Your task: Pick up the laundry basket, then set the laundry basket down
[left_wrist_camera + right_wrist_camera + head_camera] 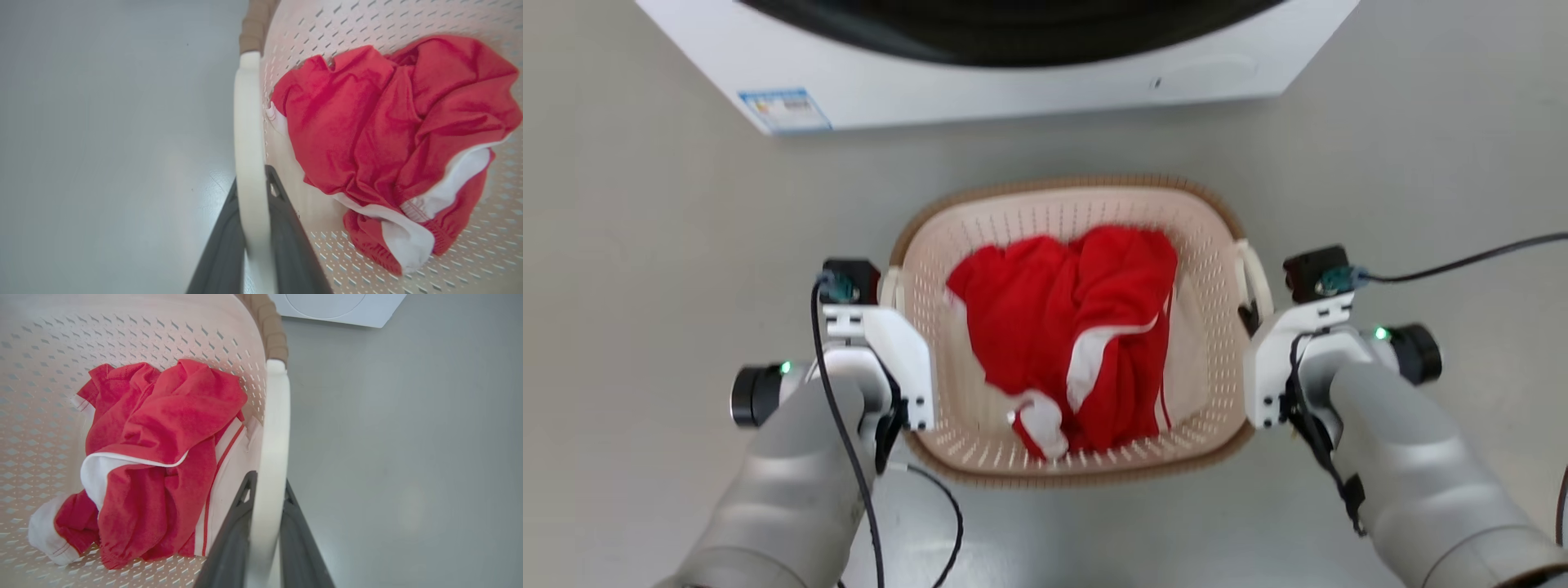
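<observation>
The laundry basket [980, 237] is cream-white and perforated with a brown woven-look rim [1062, 186]. It lies between my two arms in front of the washer, and whether it rests on the floor I cannot tell. My left gripper [252, 178] is shut on the basket's white left handle [247, 122], one dark finger on each side. On the other side, my right gripper [269, 481] clamps the white right handle [276, 424] the same way. In the head view the left gripper [892, 287] and right gripper [1250, 314] sit at the basket's two sides.
A crumpled red garment with white trim [1070, 327] lies inside the basket. The white washer [1013, 82] stands close behind the basket's far rim. Grey floor [645, 245] spreads to both sides. A dark cable [1462, 263] runs off to the right from my right wrist.
</observation>
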